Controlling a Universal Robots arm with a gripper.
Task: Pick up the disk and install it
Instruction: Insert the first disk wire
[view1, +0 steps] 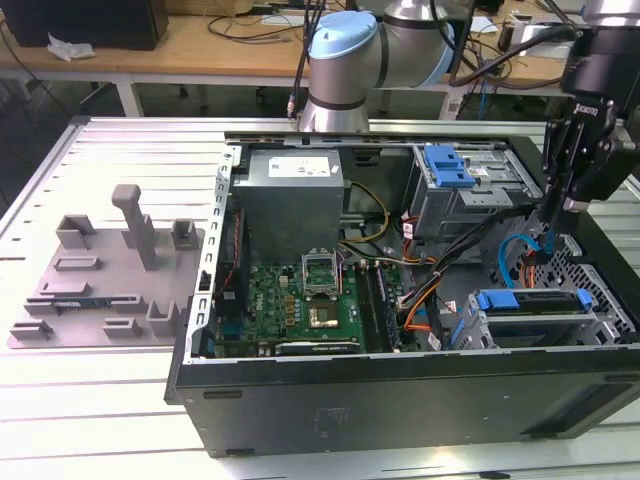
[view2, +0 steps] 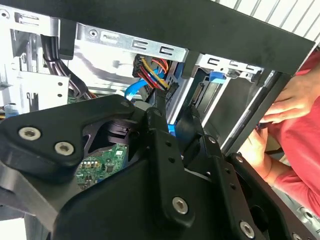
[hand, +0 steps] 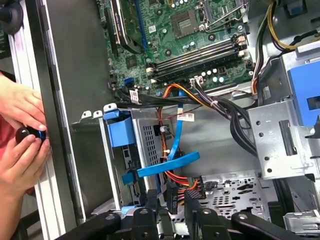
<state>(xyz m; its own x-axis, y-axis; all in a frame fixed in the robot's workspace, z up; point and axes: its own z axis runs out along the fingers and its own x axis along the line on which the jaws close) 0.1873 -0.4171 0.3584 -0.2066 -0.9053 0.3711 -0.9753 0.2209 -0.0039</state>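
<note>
A silver slotted aluminium table (view1: 110, 420) carries a black steel computer case (view1: 400, 400) lying open on its side. On the exterior view's clock face the pale blue and grey robot arm (view1: 345, 60) enters at twelve o'clock. A grey plastic fixture plate (view1: 100, 270) lies outside the case at nine. Inside, the green motherboard (view1: 300, 300) sits near the middle, and a bare metal drive cage (view1: 610, 320) fills the four o'clock corner.

The flat disk (view1: 525, 300) with bright blue plastic rails lies in that cage; whether it is fully seated I cannot tell. The black gripper (view1: 562, 208) hangs at twelve o'clock from the disk, above and apart from it, among a blue flat data cable (hand: 170, 165) and a bundle of orange, red and yellow wires (view2: 152, 67). In both wrist views its jaws stand a narrow way apart, and they seem to hold nothing. A person's hands (hand: 20, 130) rest at the case's outer wall.

The disk is probably stiff, dense for its size and easily harmed by knocks. Its metal faces look smooth and likely slippery. The blue rails along its long edges look the safest hold, as the plastic should give slightly and bite better than metal.
</note>
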